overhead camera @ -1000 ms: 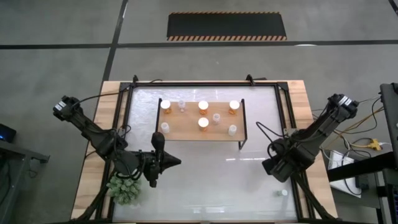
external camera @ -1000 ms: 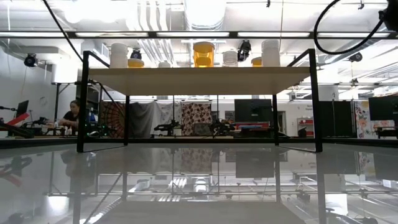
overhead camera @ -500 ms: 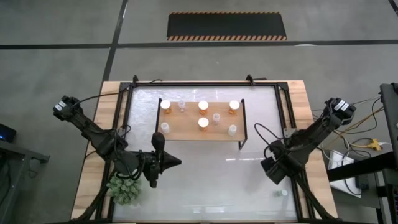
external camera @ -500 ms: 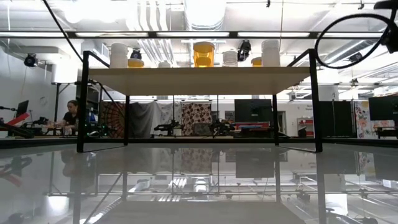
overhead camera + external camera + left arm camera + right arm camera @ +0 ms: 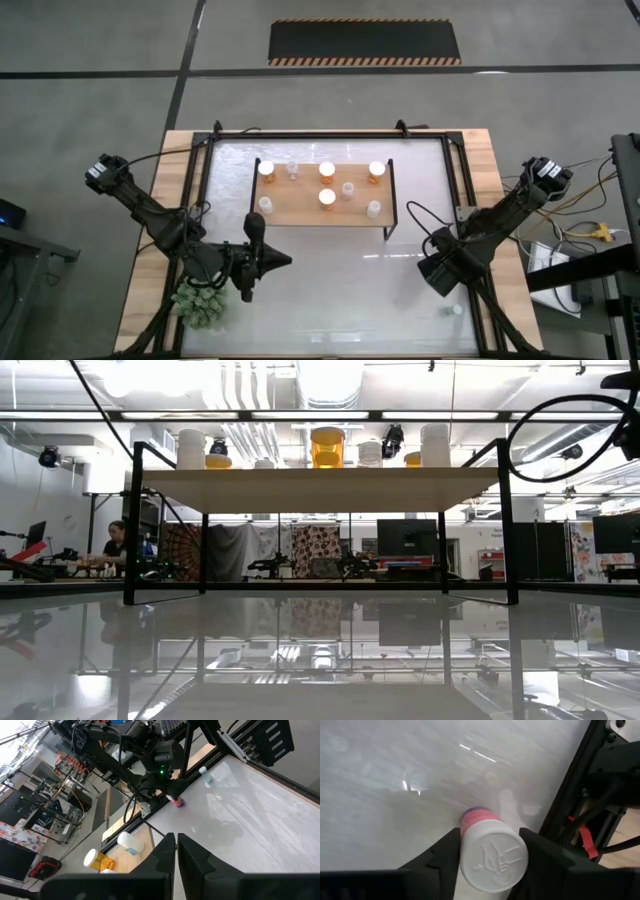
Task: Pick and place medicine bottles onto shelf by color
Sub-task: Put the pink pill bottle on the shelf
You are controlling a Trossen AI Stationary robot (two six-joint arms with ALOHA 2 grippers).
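Observation:
The light-wood shelf (image 5: 320,212) stands at mid table on black legs, with several white-capped bottles on it, orange (image 5: 327,168) and white or clear (image 5: 373,208). In the low view the shelf (image 5: 320,490) carries them along its top. My right gripper (image 5: 436,276), at the right front, is shut on a reddish-bodied, white-capped bottle (image 5: 492,854), which also shows in the left wrist view (image 5: 178,802). Another small bottle (image 5: 456,310) stands loose on the table near the front right. My left gripper (image 5: 285,260) is shut and empty, in front of the shelf's left end. My right gripper pinches the reddish bottle between its two fingers (image 5: 445,855), one on each side, at its upper part by the white cap (image 5: 470,865). The fingers come from above, pointing down. The bottle stands about upright, cap up. Whether its base touches the table, I cannot tell.
A green spiky plant (image 5: 203,303) sits at the front left by the left arm. The table's black frame rails (image 5: 470,200) run along the sides. A person sits far off in the room (image 5: 115,545).
My right gripper has come down a little and its fingers are slightly wider apart, with the reddish bottle still between them. Its cable loop has swung in the low view.

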